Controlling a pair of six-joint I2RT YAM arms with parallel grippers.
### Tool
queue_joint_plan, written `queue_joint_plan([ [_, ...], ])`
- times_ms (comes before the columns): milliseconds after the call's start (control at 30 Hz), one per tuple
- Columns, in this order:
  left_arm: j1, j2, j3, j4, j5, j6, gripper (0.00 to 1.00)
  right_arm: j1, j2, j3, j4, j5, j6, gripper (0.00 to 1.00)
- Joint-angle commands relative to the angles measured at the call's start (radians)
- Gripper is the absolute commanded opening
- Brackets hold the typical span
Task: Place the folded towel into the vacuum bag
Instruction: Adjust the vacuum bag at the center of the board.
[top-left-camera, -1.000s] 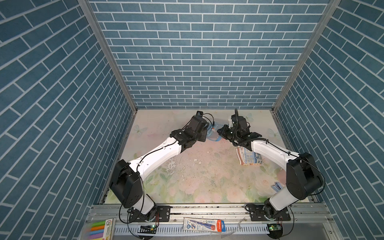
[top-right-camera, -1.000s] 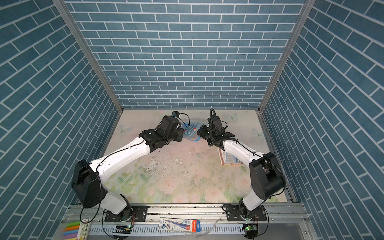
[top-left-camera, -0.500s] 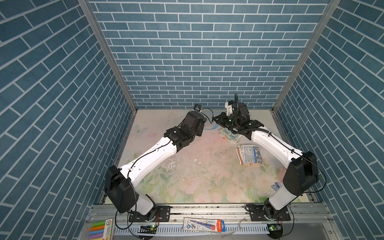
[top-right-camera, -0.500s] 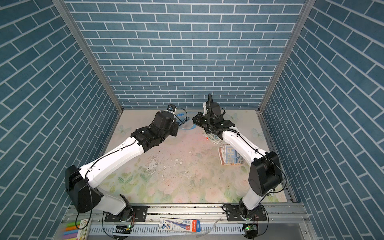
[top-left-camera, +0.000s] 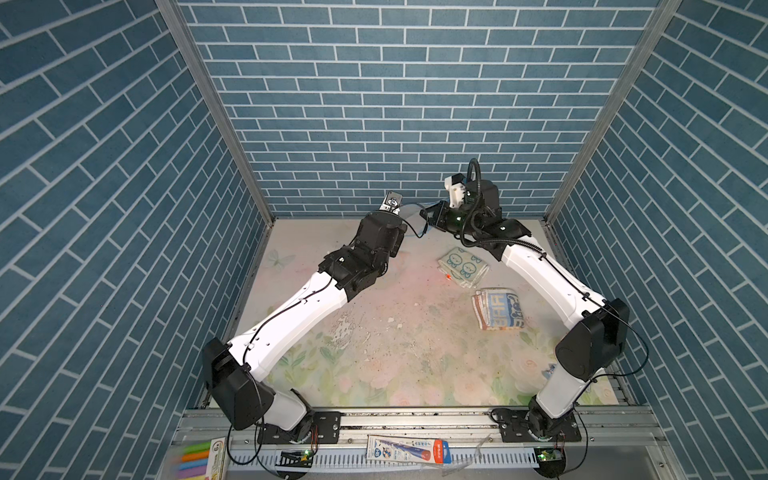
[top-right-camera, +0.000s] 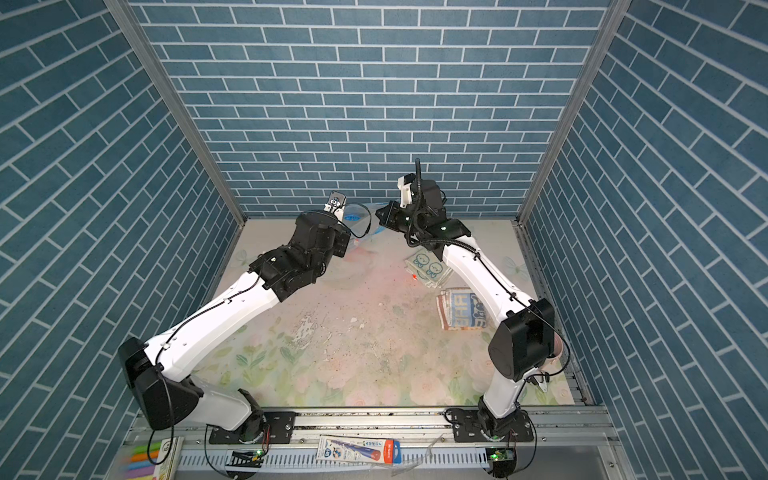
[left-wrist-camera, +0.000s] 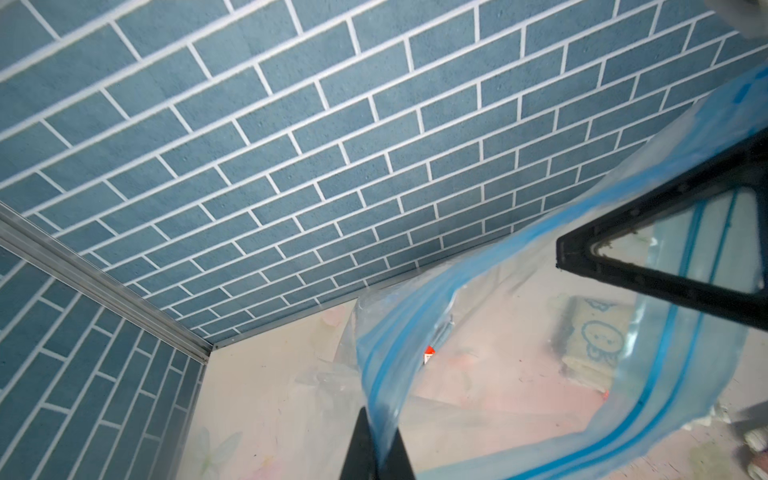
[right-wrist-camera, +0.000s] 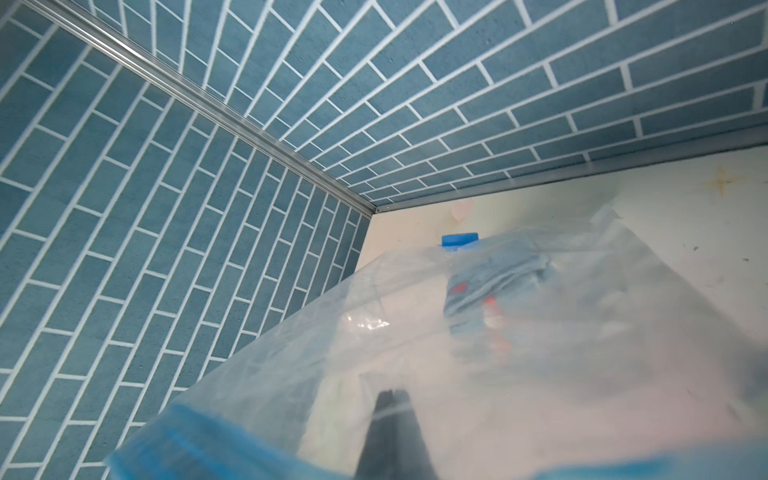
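The vacuum bag (top-right-camera: 358, 221) hangs clear and hazy between my two raised grippers near the back wall. My left gripper (left-wrist-camera: 380, 419) is shut on its blue zip strip (left-wrist-camera: 376, 374). My right gripper (right-wrist-camera: 390, 395) is shut on the bag's other side, seen through the plastic, and shows in both top views (top-left-camera: 428, 216). The blue valve cap (right-wrist-camera: 459, 241) sits at the bag's far end. Two folded towels lie on the table right of centre: a pale green one with bear faces (top-left-camera: 463, 266) and a blue-and-white one (top-left-camera: 498, 309). Neither is held.
The brick back wall (top-left-camera: 395, 124) stands close behind both grippers. A small red item (top-left-camera: 448, 276) lies beside the bear towel. A pen pack (top-left-camera: 409, 449) and coloured markers (top-left-camera: 195, 457) rest on the front rail, off the floral table (top-left-camera: 374, 353).
Both arms have risen and moved back toward the wall, lifting the bag off the table. The right arm's move has uncovered the bear towel.
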Motion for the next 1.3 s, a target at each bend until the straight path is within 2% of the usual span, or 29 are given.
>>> queue_joint_plan([
  [0, 0.006, -0.041, 0.033, 0.048, -0.035, 0.058, 0.00, 0.005, 0.026, 0.055, -0.003, -0.025, -0.049, 0.00],
  [200, 0.004, -0.075, 0.017, 0.026, -0.016, 0.031, 0.00, 0.006, 0.060, 0.102, 0.010, -0.044, -0.056, 0.00],
  [400, 0.004, -0.116, 0.003, 0.044, -0.037, 0.077, 0.00, 0.024, 0.134, 0.180, 0.015, -0.078, -0.067, 0.00],
  [567, 0.004, -0.168, -0.072, 0.056, -0.032, 0.094, 0.00, 0.057, 0.171, 0.197, 0.051, -0.085, -0.106, 0.00],
  [767, 0.002, -0.263, -0.228, -0.038, 0.011, -0.047, 0.00, 0.062, 0.157, 0.081, 0.114, -0.045, -0.087, 0.00],
  [967, -0.024, -0.315, -0.314, -0.102, 0.068, -0.178, 0.00, 0.058, 0.201, 0.131, 0.065, -0.038, -0.096, 0.00],
  [1133, -0.025, -0.267, -0.366, -0.067, 0.129, -0.246, 0.00, 0.047, 0.242, 0.176, 0.047, -0.038, -0.098, 0.00],
  [1267, -0.005, -0.201, -0.395, 0.014, 0.132, -0.241, 0.00, 0.026, 0.299, 0.253, 0.010, -0.033, -0.100, 0.00],
])
